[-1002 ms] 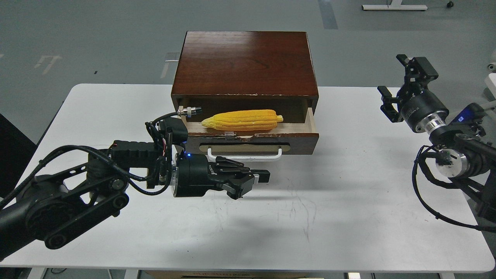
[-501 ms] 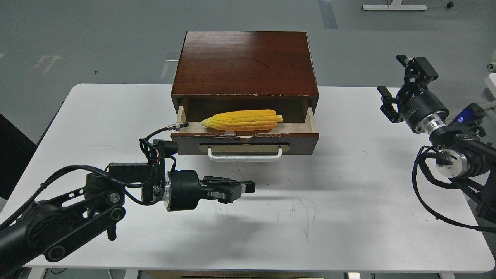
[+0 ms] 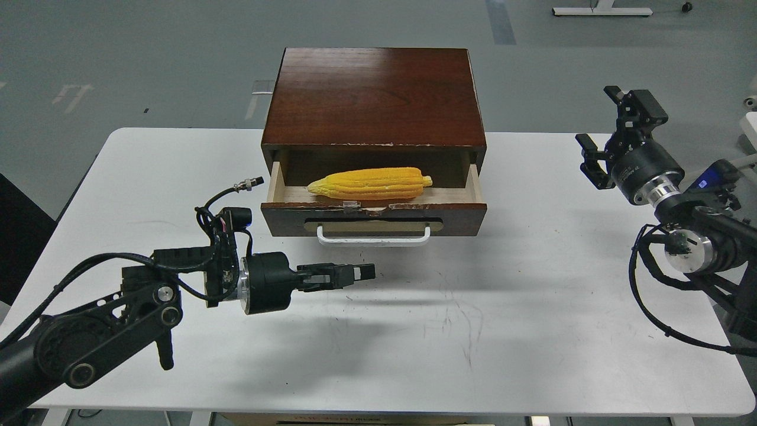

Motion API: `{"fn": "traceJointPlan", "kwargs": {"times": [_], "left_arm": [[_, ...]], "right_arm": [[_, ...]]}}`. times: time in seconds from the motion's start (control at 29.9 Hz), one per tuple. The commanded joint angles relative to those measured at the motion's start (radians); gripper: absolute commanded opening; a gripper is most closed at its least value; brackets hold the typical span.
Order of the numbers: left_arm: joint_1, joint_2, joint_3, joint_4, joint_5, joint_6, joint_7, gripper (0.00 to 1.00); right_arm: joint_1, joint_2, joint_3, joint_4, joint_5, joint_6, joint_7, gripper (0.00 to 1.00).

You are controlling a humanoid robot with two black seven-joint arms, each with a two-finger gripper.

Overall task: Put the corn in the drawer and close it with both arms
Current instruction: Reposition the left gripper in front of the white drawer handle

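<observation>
A white surface (image 3: 532,355) carries a dark wooden cabinet (image 3: 372,94) whose drawer (image 3: 374,213) stands pulled out, the corn (image 3: 371,183) lying lengthwise inside on the pale wood floor. The left gripper (image 3: 362,272), fingers pressed together and holding nothing, hovers just in front of the white handle (image 3: 374,239). The right gripper (image 3: 609,133), fingers spread, hangs well apart at the surface's right edge.

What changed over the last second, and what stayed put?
The left gripper drew back from the drawer front, moving lower and leftward in the head view, and rolled so its fingers now appear edge-on; it holds nothing. The corn still lies in the open drawer, and the right gripper stays open, raised at the table's right side, almost unmoved.
</observation>
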Motion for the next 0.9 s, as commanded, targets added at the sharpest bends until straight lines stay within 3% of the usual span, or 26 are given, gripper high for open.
{"fn": "traceJointPlan", "kwargs": {"times": [0.0,0.87], "left_arm": [[-0.002,-0.004,-0.012,0.029,-0.014,0.0,0.0,0.0],[-0.015,0.002,-0.024,0.046,-0.101,0.0,0.0,0.0]], "right_arm": [[0.0,0.0,0.0,0.0,0.0,0.0,0.0,0.98],[-0.004,0.0,-0.003,0.0,0.0,0.0,0.0,0.98]]}}
